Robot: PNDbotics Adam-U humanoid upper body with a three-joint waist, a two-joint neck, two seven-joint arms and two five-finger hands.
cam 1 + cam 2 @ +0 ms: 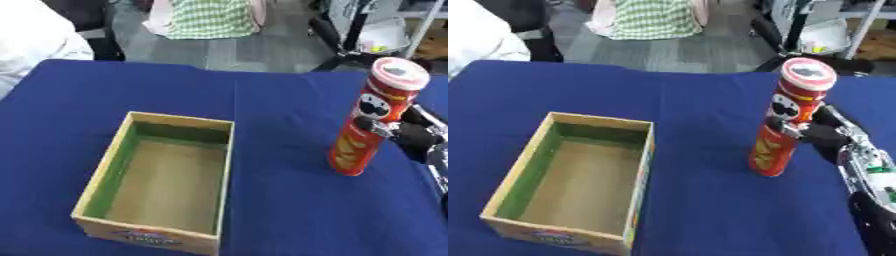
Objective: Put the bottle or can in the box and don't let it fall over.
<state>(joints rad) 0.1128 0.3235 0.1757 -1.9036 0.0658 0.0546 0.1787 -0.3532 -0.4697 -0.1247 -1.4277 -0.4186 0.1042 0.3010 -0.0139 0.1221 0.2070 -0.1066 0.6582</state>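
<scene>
Chip can (378,115), tall and red, with a clear lid on top. Stands on the blue desk (280,200), well to the right of the wooden box (157,185). Leans a little to the right, so maybe not flat on its bottom. Right robot hand (820,132) against the can's right side, about halfway up, dark fingers (372,125) curled round it. Looks like a hold on the can, with not much finger showing on the near side. Left robot hand nowhere to be seen.

Box open at the top, green paint along its left and far inner walls, plain brown floor, nothing inside. Sits near the front left of the desk.

Plenty to go wrong from here. Tall and thin, so easy to tip. Held by the middle only, so could swing at the bottom when lifted. Could slip down through the fingers if the hold is not all the way round. Has to go up and over the box's right wall; a bump of the bottom on that rim would knock it sideways. Must land flat on the box floor. Let go while tilted, and over it goes, likely against a wall or flat on its side.
</scene>
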